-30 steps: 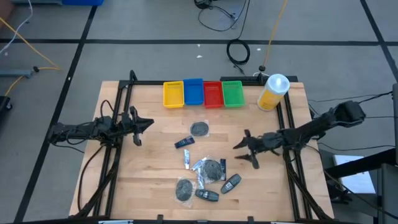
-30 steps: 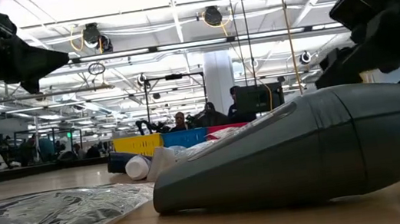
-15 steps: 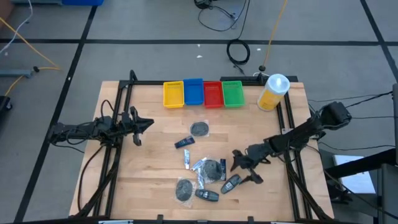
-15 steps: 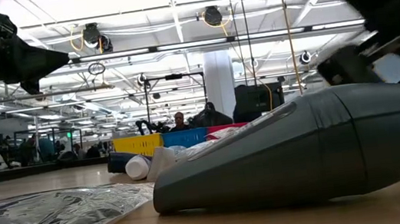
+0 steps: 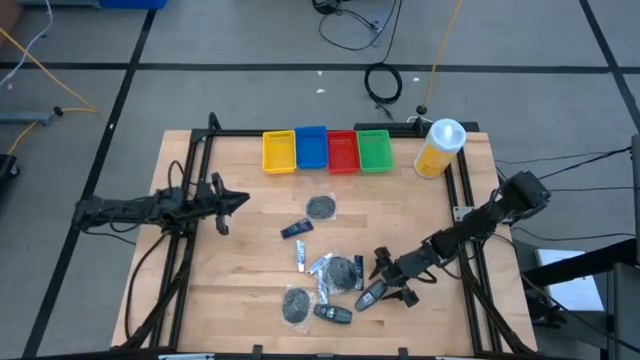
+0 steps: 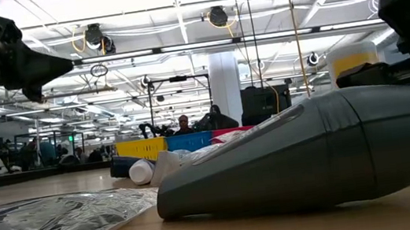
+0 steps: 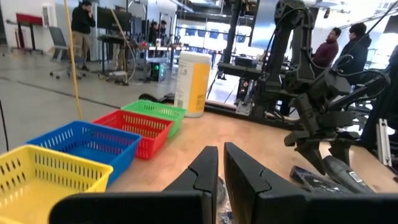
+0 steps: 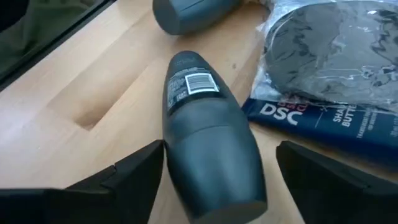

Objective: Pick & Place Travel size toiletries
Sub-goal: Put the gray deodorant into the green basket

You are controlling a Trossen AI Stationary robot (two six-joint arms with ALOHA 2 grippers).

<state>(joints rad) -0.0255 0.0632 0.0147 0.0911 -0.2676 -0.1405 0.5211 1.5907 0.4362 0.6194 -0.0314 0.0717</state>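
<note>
Right pincer [image 5: 384, 287]: spread wide and low over the worktop [image 5: 250, 260], one finger on each side of a dark roll-on bottle [image 5: 372, 294]. It is not pinching the bottle.
Dark roll-on bottle: lies on its side at about 5 o'clock on the worktop, with a barcode label showing.
Close by: a second dark bottle [image 5: 334, 313] at 6 o'clock, a wrapped grey disc [image 5: 296, 303] at 7 o'clock, and a blue tube [image 8: 323, 124] beside a wrapped disc [image 5: 340, 270].
Middle: a small dark tube [image 5: 294, 230] and a grey disc [image 5: 321, 207].
Left pincer [image 5: 228, 205]: pressed together, holding nothing, at 9 o'clock.
Far edge: yellow tray [image 5: 279, 151], blue tray [image 5: 311, 148], red tray [image 5: 342, 151] and green tray [image 5: 374, 150] at 12 o'clock; yellow bottle [image 5: 438, 148] at 1 o'clock.
</note>
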